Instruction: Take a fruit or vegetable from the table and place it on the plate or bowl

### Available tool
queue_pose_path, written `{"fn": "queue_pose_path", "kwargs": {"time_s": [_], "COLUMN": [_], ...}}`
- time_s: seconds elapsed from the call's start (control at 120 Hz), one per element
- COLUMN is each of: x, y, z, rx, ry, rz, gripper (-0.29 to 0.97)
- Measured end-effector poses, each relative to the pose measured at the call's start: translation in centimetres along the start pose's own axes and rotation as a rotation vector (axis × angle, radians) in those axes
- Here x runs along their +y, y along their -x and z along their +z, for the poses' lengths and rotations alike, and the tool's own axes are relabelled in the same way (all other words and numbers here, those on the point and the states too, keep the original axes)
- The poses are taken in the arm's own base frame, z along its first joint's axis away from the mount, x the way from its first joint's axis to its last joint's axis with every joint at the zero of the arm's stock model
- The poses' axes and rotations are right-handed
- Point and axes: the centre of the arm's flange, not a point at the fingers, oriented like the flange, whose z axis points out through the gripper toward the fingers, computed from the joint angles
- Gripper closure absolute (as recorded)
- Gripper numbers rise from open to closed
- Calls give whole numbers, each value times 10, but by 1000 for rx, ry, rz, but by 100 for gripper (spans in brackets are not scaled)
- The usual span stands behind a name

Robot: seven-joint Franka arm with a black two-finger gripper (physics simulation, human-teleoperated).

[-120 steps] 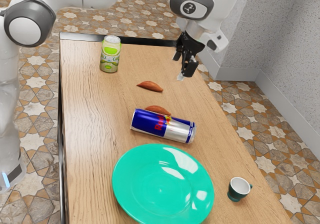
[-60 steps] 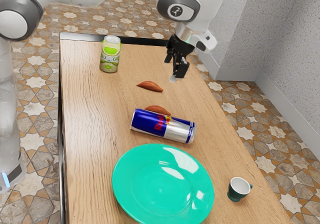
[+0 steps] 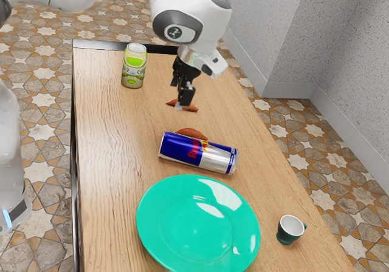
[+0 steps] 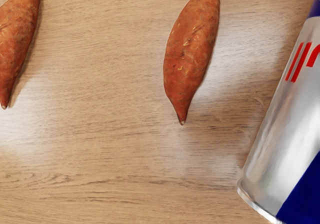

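Note:
Two orange sweet potatoes lie on the wooden table. The far one [image 3: 192, 108] is partly covered by my black gripper [image 3: 185, 99], which hangs open low over it. The near one [image 3: 192, 132] lies just beyond a tipped Red Bull can [image 3: 198, 152]. In the wrist view the sweet potato [image 4: 192, 49] beside the can [image 4: 287, 149] sits mid-picture, and the other sweet potato [image 4: 17, 44] lies parallel to it, farther from the can. The green plate [image 3: 197, 223] rests near the table's front, with nothing on it.
A green drink can [image 3: 134, 65] stands upright at the far end of the table [image 3: 109, 138]. A small dark green cup [image 3: 290, 229] sits by the front corner on the exterior view's right. A grey wall runs along the right side.
My arm has swung toward the exterior view's left and come down, from above the table's right edge to just over the far sweet potato. The objects have stayed put.

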Motion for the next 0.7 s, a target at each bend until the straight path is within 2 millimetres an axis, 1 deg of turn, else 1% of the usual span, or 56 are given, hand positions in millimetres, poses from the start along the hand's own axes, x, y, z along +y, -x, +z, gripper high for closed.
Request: {"fn": "queue_pose_path", "kwargs": {"time_s": [0.125, 0.225, 0.3, 0.375, 0.458, 0.508, 0.567, 0.642, 0.7], "x": [-12, -11, -12, -22, -46, -57, -70, -73, -72], "y": [3, 3, 3, 3, 1, -3, -15, -23, -30], "z": [1, -2, -4, 0, 10, 17, 23, 25, 31], "rx": [28, 43, 43, 33, 20, 12, 11, 19, 20], "ry": [47, 47, 4, -16, 10, 25, 35, 27, 9], "rz": [15, 37, 33, 21, 6, 3, 6, 30, 57], "gripper": [0, 0, 0, 0, 0, 0, 0, 0, 0]}}
